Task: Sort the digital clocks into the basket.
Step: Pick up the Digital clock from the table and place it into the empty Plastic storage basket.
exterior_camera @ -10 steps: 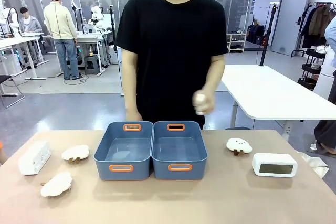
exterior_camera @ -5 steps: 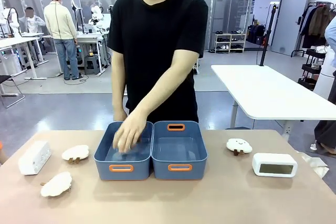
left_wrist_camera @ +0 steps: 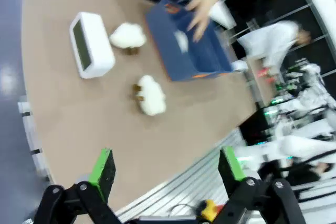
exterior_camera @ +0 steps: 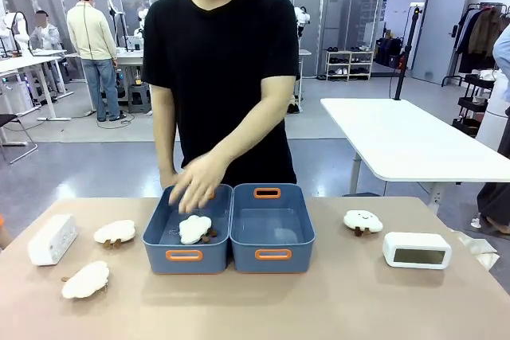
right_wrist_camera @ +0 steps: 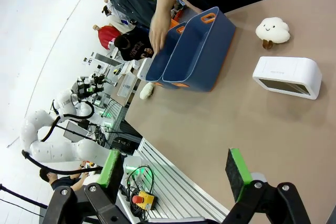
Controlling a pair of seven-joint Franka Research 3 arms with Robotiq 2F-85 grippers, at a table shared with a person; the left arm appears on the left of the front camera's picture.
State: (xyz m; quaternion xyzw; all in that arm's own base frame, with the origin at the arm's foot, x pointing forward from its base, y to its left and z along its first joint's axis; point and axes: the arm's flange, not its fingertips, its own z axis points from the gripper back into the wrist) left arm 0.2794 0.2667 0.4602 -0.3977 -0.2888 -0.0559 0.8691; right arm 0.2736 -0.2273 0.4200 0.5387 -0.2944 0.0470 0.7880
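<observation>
One digital clock (exterior_camera: 417, 249) lies at the table's right, display toward me; it is the white box (right_wrist_camera: 287, 76) in the right wrist view. The other clock (exterior_camera: 52, 238) lies at the far left and appears as the white box (left_wrist_camera: 91, 44) in the left wrist view. Two blue baskets stand side by side in the middle: the left basket (exterior_camera: 158, 232) holds a white cloud toy (exterior_camera: 194, 228), the right basket (exterior_camera: 300, 232) holds nothing. The person's hand (exterior_camera: 197, 183) hovers over the left basket. My left gripper (left_wrist_camera: 167, 167) is open above the table edge. My right gripper (right_wrist_camera: 176, 170) is open too.
Cloud toys lie on the table: two at the left (exterior_camera: 115, 232) (exterior_camera: 85, 279) and one at the right (exterior_camera: 362, 221). The person stands at the far side behind the baskets. A white table (exterior_camera: 406, 141) stands beyond on the right.
The person's hand brought a cloud toy down into the left basket, let it go, and is now lifting away. Clocks and other toys have not moved.
</observation>
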